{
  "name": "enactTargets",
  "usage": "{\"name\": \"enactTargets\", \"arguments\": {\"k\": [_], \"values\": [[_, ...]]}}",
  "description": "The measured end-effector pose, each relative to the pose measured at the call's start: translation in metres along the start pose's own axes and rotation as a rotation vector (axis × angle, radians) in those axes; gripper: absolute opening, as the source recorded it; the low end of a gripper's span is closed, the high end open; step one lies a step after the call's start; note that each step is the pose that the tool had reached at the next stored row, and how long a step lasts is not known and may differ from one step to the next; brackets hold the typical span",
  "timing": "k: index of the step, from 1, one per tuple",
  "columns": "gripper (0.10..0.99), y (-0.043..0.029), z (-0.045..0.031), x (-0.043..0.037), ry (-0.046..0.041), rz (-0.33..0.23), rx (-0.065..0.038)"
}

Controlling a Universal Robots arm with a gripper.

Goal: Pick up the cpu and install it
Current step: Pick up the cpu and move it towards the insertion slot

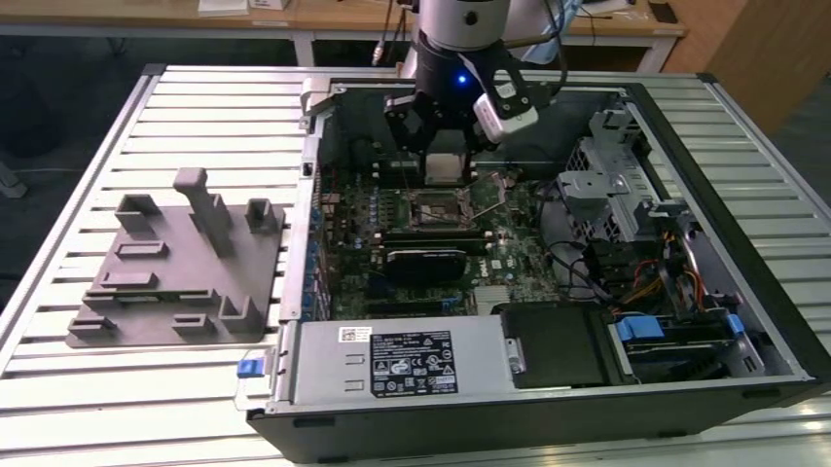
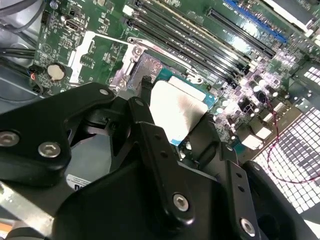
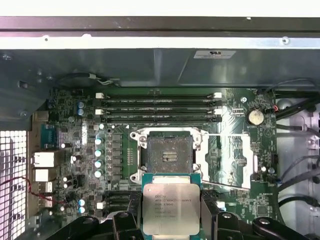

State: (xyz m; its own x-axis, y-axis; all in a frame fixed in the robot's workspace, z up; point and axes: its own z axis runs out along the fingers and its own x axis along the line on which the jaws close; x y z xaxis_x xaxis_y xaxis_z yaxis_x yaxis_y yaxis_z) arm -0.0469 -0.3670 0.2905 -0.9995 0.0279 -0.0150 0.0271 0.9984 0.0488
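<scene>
**A:** What do the jaws have?

**B:** They are closed on the cpu (image 3: 171, 207) (image 2: 177, 112). They pinch it by two opposite edges, with the silvery top facing up and level, as far as I can judge.

**A:** Is it in the socket yet?

**B:** No. It hangs over the motherboard (image 3: 75, 150), apart from the socket (image 1: 439, 206). In the exterior view the socket lies at six o'clock of the chip. It is bare, with its load plate (image 3: 207, 160) swung open beside it.

**A:** So which step is this?

**B:** Pick-up looks done, and this is the carry to the socket. I'd say seating calls for the chip square over the frame, corners matched, and set down flat without force.

**A:** And the arm?

**B:** The arm (image 1: 461, 29) stands at twelve o'clock in the exterior view, with its wrist pointing down into the open case (image 1: 520, 428). The grey tray (image 1: 182, 263) sits on the bench (image 1: 195, 107) at nine o'clock of the case, close beside it.
</scene>
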Motion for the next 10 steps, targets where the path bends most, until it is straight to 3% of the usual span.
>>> {"name": "enactTargets", "arguments": {"k": [10], "values": [[0.541,0.0048,0.0153,0.0006,0.0,0.0,0.0]]}}
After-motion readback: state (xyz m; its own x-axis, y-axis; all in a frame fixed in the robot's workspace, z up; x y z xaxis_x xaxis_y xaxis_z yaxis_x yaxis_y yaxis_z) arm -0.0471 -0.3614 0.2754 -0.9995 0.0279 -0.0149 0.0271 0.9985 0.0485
